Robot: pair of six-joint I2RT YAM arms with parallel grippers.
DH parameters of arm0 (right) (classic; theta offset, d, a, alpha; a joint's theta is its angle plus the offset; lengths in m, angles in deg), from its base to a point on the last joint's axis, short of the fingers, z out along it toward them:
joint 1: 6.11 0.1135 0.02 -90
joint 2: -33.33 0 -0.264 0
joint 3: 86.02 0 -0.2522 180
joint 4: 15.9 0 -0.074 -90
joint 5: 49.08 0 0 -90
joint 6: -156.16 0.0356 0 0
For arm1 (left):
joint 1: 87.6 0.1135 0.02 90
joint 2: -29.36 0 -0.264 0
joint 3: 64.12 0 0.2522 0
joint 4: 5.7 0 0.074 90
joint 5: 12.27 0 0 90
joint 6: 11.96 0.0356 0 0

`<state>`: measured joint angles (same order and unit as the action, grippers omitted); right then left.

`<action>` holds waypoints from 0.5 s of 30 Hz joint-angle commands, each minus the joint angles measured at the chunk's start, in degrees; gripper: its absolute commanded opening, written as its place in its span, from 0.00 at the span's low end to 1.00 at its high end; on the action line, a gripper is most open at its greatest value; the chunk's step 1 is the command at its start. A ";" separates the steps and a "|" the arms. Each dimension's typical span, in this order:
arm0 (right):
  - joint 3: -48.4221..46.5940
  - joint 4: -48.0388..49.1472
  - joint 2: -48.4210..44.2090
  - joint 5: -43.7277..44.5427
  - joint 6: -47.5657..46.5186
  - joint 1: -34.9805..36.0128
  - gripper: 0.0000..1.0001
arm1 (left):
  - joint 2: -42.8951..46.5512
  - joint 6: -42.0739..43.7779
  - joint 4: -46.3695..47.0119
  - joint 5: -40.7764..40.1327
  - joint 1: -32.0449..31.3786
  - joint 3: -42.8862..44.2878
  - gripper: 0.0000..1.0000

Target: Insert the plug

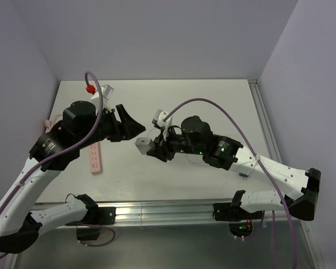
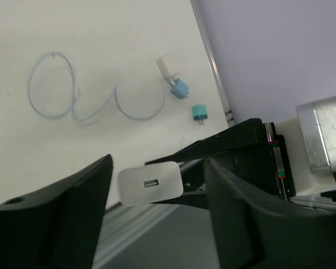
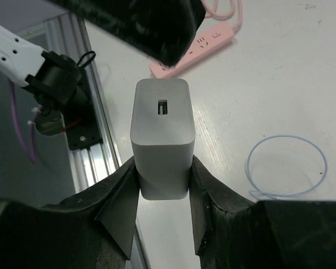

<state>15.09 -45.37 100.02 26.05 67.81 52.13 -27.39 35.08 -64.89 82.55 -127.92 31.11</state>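
My right gripper (image 1: 152,147) is shut on a grey-white charger block (image 1: 143,144) and holds it above the table, its slot facing my left gripper. In the right wrist view the block (image 3: 161,129) stands upright between the shut fingers of that gripper (image 3: 163,179). My left gripper (image 1: 133,131) is open and empty, higher than the block. In the left wrist view the block (image 2: 150,182) shows beyond the gap of the open gripper (image 2: 157,190), apart from both fingers. The thin whitish wire (image 2: 50,84) loops on the table and ends in the pale plug head (image 2: 166,66). One wire loop shows in the right wrist view (image 3: 285,165).
A pink socket strip (image 1: 94,158) lies on the table at the left, also in the right wrist view (image 3: 201,47). A small blue piece (image 2: 180,89) sits by the plug head, and a teal piece (image 2: 199,112) lies near it. A metal rail (image 1: 162,212) runs along the near edge.
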 commanded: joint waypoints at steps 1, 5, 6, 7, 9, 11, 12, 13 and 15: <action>-0.01 0.06 -2.19 7.39 -6.21 2.05 0.00 | 1.91 -2.74 -2.64 4.84 -0.11 -0.61 0.75; 0.17 -0.55 -1.13 10.56 -8.59 4.42 0.00 | 2.52 -3.00 -3.52 8.27 -0.11 -3.51 0.81; 0.35 -0.47 -1.04 11.61 -8.85 4.95 0.00 | 2.61 -3.27 -3.96 8.54 -0.20 -3.95 0.80; 0.61 0.05 -1.04 12.32 -9.29 5.30 0.00 | 2.44 -3.53 -4.49 8.63 -0.20 -4.30 0.80; 1.57 0.67 -1.30 13.11 -9.82 6.27 0.00 | 2.52 -4.15 -5.63 9.24 -0.11 -5.53 0.78; 1.93 1.20 -1.66 13.29 -10.52 6.71 0.00 | 2.44 -4.50 -6.86 9.50 -0.11 -6.59 0.77; 2.19 1.20 -1.74 12.86 -10.79 6.89 0.00 | 2.17 -4.59 -7.39 9.33 -0.11 -6.76 0.76; 2.28 1.03 -1.75 12.16 -11.49 7.32 0.00 | 1.65 -4.59 -7.83 9.24 -0.11 -6.85 0.75; 2.46 1.03 -1.83 12.15 -11.93 7.77 0.00 | 1.29 -5.11 -7.84 10.20 -0.11 -7.29 0.75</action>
<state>17.98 -47.62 99.96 37.11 58.37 59.04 -25.95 31.30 -71.87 90.57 -127.92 24.03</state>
